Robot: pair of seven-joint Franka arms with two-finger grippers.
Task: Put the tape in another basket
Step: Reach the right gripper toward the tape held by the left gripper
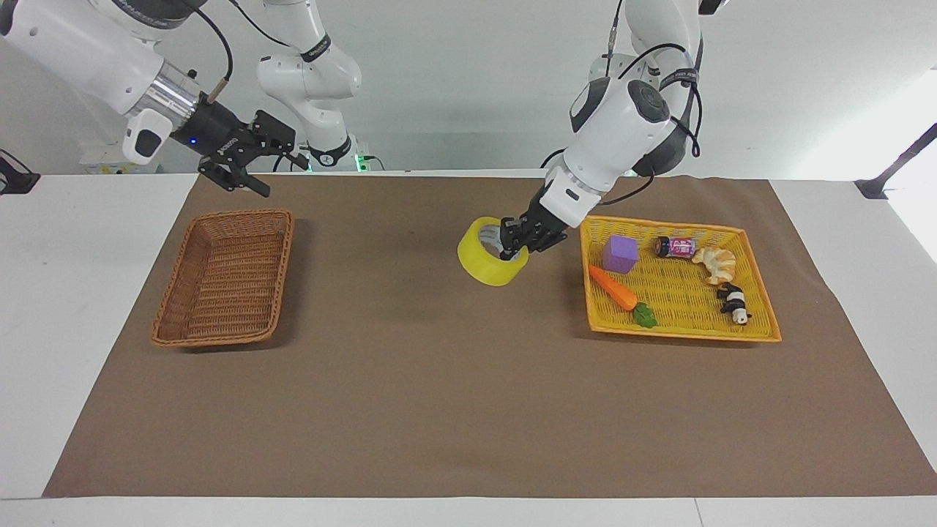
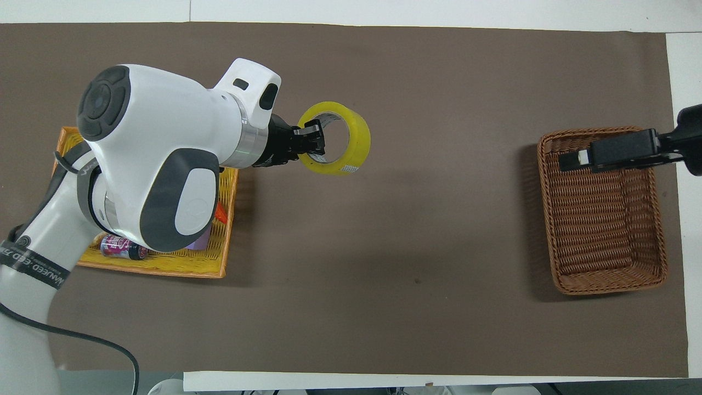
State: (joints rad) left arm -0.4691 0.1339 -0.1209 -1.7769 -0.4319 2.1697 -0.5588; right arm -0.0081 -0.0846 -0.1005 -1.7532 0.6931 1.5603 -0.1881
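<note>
The tape (image 1: 489, 265) (image 2: 354, 138), a wide yellow roll, hangs tilted well above the brown mat, beside the yellow basket. My left gripper (image 1: 510, 246) (image 2: 311, 142) is shut on its rim, one finger inside the core. The dark-brown wicker basket (image 1: 282, 268) (image 2: 603, 288) stands with nothing in it at the right arm's end of the table. My right gripper (image 1: 280, 174) (image 2: 573, 159) is open and hovers over the basket's end farthest from the robots, holding nothing.
The yellow basket (image 1: 681, 334) (image 2: 164, 270) holds a purple cube (image 1: 620, 253), a toy carrot (image 1: 615, 289), a small can (image 1: 675, 247), a croissant (image 1: 716, 262) and a panda figure (image 1: 733, 301). The brown mat (image 1: 410, 410) lies bare between the two baskets.
</note>
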